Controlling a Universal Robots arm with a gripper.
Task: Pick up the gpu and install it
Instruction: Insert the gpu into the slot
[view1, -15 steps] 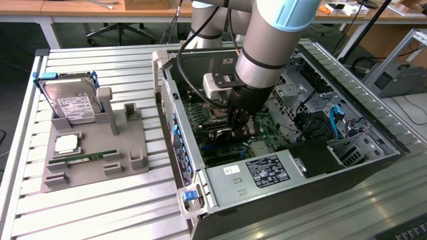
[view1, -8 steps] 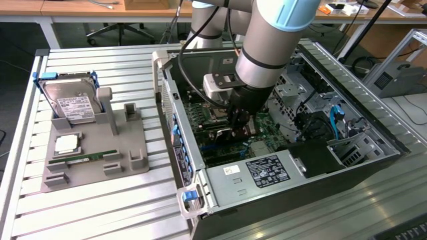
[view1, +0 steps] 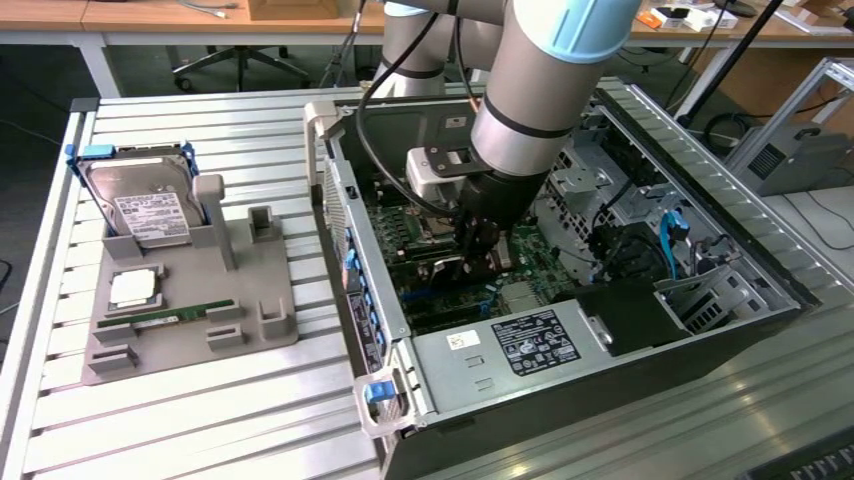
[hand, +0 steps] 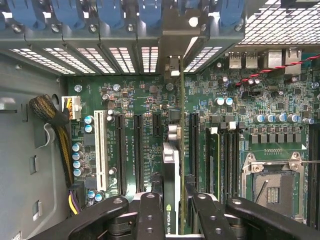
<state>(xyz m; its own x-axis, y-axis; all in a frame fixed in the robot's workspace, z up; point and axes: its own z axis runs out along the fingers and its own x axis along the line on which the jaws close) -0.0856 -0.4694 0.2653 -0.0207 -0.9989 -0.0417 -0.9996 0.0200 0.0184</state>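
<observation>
Gripping gpu (hand: 170, 155) edge-on, tool (hand: 172, 202) closed on it inside open computer case (view1: 330, 190), card over motherboard (hand: 125, 95) slots (seated or not, cannot tell).

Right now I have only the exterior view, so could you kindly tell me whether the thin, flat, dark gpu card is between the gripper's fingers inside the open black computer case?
Observer: Yes, in the wrist view the gpu stands edge-on, clamped between the gripper's black fingers.
Operator: Where does it sit over the board?
Observer: It runs alongside a long black expansion slot on the green motherboard; whether it is seated, I cannot tell.
Operator: And its far end?
Observer: It points toward the perforated grey rear slot covers.
</observation>
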